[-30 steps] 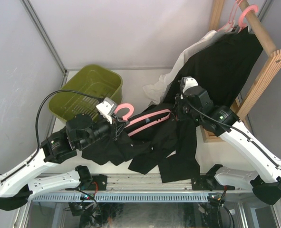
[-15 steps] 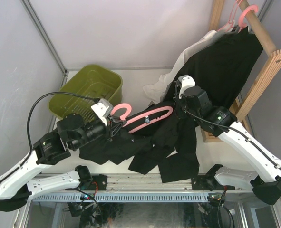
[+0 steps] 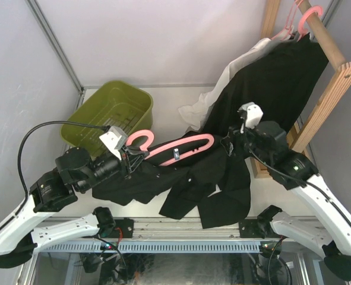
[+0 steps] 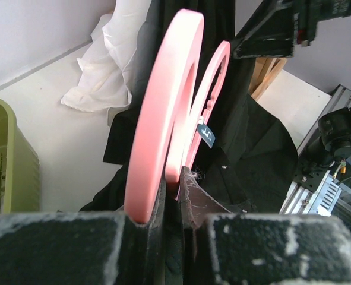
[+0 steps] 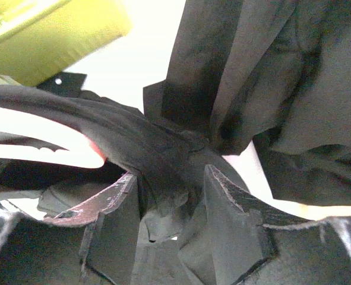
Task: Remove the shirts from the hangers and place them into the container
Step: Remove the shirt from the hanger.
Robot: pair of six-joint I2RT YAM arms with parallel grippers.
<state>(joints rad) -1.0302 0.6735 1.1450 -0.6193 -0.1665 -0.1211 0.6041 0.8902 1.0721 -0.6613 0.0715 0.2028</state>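
two hands are working one garment from where i sit. my left hand is clamped tight on the pink hanger, gripping it at the neck just below the hook; its wrist camera shows the fingers pressed against the plastic on both sides, with the hanger rising straight up out of them. a small dark tag dangles from the hanger's bar. the hanger runs bare and pink across to the right, where its far end shows outside the black shirt, which hangs rumpled from the hanger above the worktop and spills toward the near edge. my right hand sits at that far end with its jaws partway apart and black cloth bunched in the gap (i cannot tell whether any of it is actually pinched); the wrist view shows the two fingers clearly separated. the green container stands at the far left of the worktop, just beyond my left hand and apart from the shirt. on the wooden rack at the right, a second black shirt and a white shirt hang from pink hangers hooked over the pole.
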